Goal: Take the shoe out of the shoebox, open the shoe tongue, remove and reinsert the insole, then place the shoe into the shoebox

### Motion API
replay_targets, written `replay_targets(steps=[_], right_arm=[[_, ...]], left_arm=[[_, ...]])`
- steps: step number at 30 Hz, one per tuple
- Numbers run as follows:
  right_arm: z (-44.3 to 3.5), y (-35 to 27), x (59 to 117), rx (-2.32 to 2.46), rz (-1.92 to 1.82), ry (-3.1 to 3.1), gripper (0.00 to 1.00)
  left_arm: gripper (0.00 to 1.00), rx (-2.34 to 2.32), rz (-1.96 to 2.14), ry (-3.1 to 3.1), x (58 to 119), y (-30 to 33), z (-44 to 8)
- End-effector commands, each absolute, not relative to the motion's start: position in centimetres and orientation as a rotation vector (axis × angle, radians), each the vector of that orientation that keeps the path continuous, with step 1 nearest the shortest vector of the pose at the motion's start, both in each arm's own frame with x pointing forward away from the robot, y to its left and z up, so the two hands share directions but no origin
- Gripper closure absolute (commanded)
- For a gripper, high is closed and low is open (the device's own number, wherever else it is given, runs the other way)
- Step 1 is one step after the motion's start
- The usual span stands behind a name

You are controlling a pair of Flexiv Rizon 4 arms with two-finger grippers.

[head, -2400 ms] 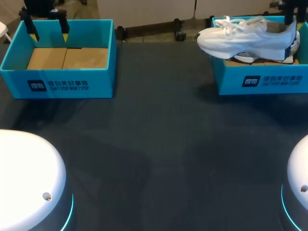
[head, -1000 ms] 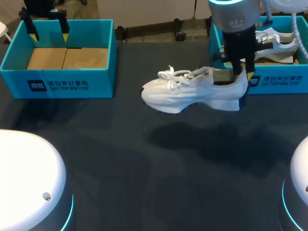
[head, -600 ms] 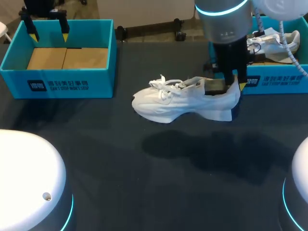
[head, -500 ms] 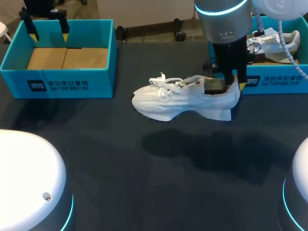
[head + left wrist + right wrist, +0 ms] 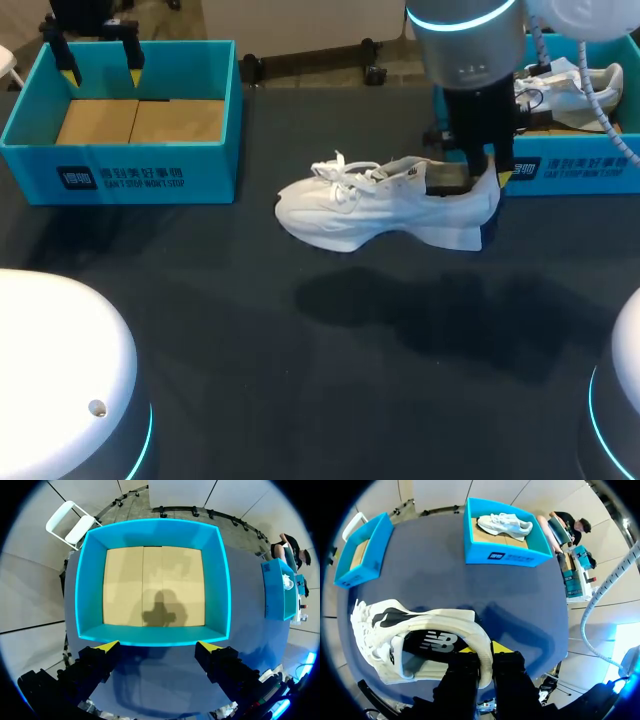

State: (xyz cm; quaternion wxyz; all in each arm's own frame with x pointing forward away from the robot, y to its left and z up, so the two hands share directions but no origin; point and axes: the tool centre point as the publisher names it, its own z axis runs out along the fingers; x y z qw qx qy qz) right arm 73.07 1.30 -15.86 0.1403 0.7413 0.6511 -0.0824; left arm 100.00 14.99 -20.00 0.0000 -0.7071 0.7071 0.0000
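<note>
Right gripper (image 5: 490, 175), clamped on the heel collar of the white shoe (image 5: 370, 205) hanging over mid-table just left of the far-right shoebox (image 5: 570, 168), should lower it level until the sole sits flat before letting go.

Shoe (image 5: 385, 205) hangs between left shoebox (image 5: 120, 178) (farther) and right shoebox (image 5: 572, 170).

The right arm (image 5: 468, 60) hides part of the right shoebox (image 5: 575, 170) and the second shoe (image 5: 590, 82). The heel of the held shoe (image 5: 445, 620) covers most of the yellow tips of the right gripper (image 5: 482, 654).
</note>
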Motion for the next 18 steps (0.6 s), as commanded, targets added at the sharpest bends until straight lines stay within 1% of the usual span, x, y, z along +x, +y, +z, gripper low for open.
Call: replay_targets(steps=[1,4,14,18], right_arm=[[-15.7,1.3,73.2,2.143,-0.239,1.883,1.00],[-15.7,1.3,73.2,2.143,-0.239,1.883,1.00],[-18.6,2.6,72.0,2.055,-0.235,1.973,1.00],[-20.8,3.2,71.5,2.024,-0.246,2.012,1.00]], left_arm=[[0.00,-2.221,0.000,2.222,100.0,15.0,-20.0],[0.00,-2.221,0.000,2.222,100.0,15.0,-20.0],[0.00,-2.221,0.000,2.222,100.0,15.0,-20.0],[0.00,-2.221,0.000,2.222,100.0,15.0,-20.0]])
